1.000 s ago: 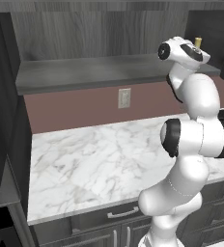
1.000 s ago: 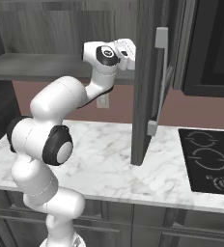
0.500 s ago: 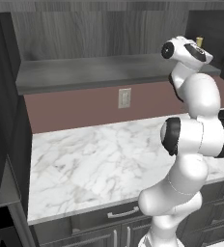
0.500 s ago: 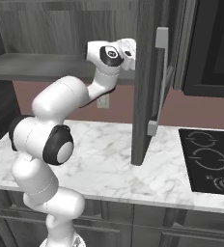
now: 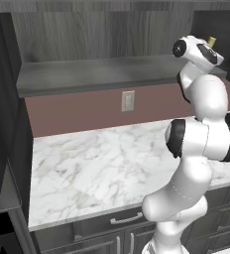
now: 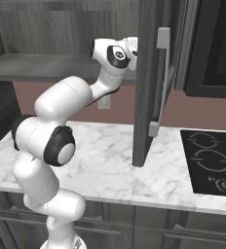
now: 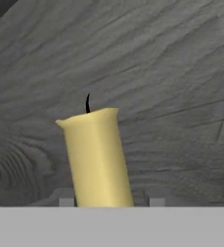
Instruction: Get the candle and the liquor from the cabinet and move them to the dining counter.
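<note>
The candle [image 7: 97,159], a yellowish-tan cylinder with a black wick, is tilted and moving with my gripper in the cabinet against the dark wood-grain back wall. My gripper [image 7: 110,201] straddles its lower part. One fingertip [image 7: 66,201] touches the candle's side and the other stands a narrow gap away. In the left base view the candle's top [image 5: 211,41] peeks out behind my raised hand. In the right base view the hand [image 6: 129,48] reaches behind the open cabinet door [image 6: 149,82]. The liquor and the dining counter are out of view.
Below the cabinet lies a marble counter [image 5: 102,163] with a maroon backsplash and a wall outlet [image 5: 128,100]. A black cooktop [image 6: 212,165] sits at the right under a dark appliance [image 6: 215,48]. Another open door [image 5: 3,124] hangs at the left.
The fingers have drawn in from wide open to close around the candle. The arm has moved the hand to the right, and the candle has shifted with it.
</note>
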